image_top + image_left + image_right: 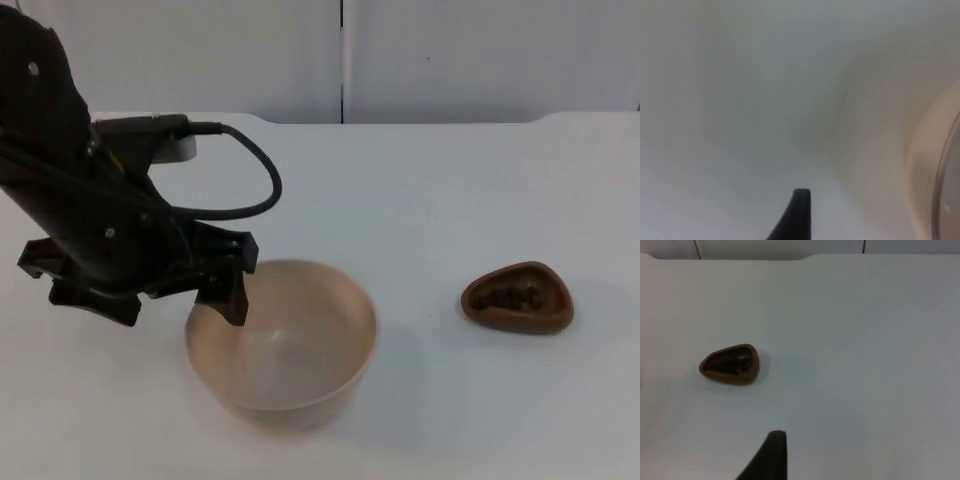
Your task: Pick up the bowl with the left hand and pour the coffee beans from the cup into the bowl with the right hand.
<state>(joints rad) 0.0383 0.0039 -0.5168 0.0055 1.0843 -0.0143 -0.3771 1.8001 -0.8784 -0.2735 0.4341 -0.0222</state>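
Observation:
A beige bowl [285, 345] stands upright on the white table, front centre, with nothing in it. My left gripper [165, 300] is open at the bowl's left rim: one finger [228, 295] hangs over the rim's inner side, the other stays outside to the left. In the left wrist view the bowl's wall [930, 165] is close beside the fingertip [799, 212]. A small brown teardrop-shaped cup [518, 297] holding dark coffee beans sits to the right of the bowl. My right gripper [771, 455] waits well back from the cup [731, 363].
The grey partition wall [340, 55] closes off the far edge of the table [420, 190]. White table surface lies between the bowl and the cup and all around the cup.

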